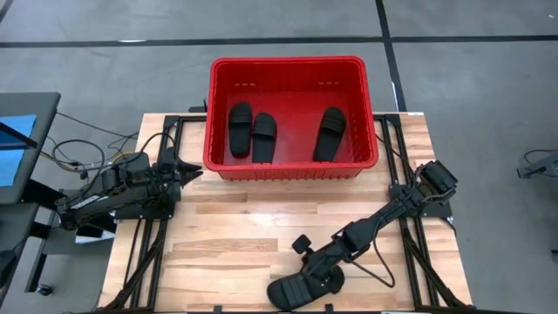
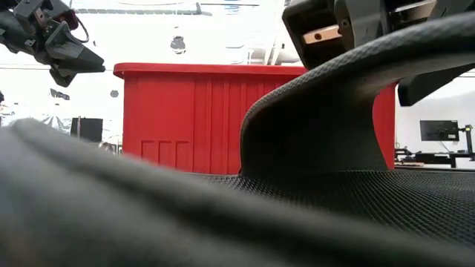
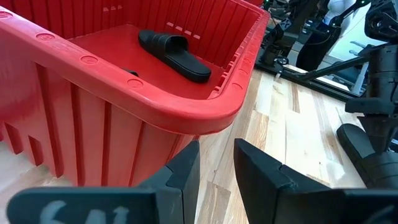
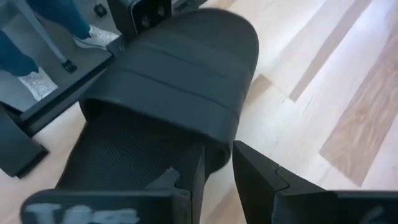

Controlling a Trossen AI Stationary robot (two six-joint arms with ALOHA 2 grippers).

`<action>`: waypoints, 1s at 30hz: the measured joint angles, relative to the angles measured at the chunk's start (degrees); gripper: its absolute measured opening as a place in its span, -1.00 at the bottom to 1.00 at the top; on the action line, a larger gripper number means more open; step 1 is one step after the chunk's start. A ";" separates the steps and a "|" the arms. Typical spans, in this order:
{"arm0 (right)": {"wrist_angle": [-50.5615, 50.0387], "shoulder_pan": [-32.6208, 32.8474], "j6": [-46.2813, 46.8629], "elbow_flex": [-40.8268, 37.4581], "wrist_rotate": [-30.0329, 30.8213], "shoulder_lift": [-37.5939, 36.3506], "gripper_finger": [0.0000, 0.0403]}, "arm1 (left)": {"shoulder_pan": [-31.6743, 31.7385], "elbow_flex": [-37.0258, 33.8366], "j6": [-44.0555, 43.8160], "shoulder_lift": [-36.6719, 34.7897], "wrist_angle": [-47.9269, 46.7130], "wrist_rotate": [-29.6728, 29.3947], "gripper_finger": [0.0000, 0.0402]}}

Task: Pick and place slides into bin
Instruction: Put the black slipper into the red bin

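Bin (image 1: 292,168) sits at your tabletop's far edge with three slides (image 1: 264,136) inside. Your fourth slide (image 1: 301,290) lies at the near edge, right gripper (image 1: 321,277) over it, fingers parted and not yet closed. Your left gripper (image 1: 191,170) hovers empty, fingers slightly parted, beside the bin's left corner.
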 joint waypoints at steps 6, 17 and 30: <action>1.61 0.00 -0.81 0.00 -0.99 0.00 -0.62 | 0.00 0.00 0.00 0.00 0.00 0.00 -0.56; 6.84 -0.40 -0.32 0.07 -3.67 3.60 -0.62 | 0.00 0.00 0.00 0.00 0.01 0.00 -0.56; 7.00 -3.11 1.20 0.03 -6.48 3.72 -0.94 | 0.00 0.00 0.00 0.00 0.00 -0.01 -0.56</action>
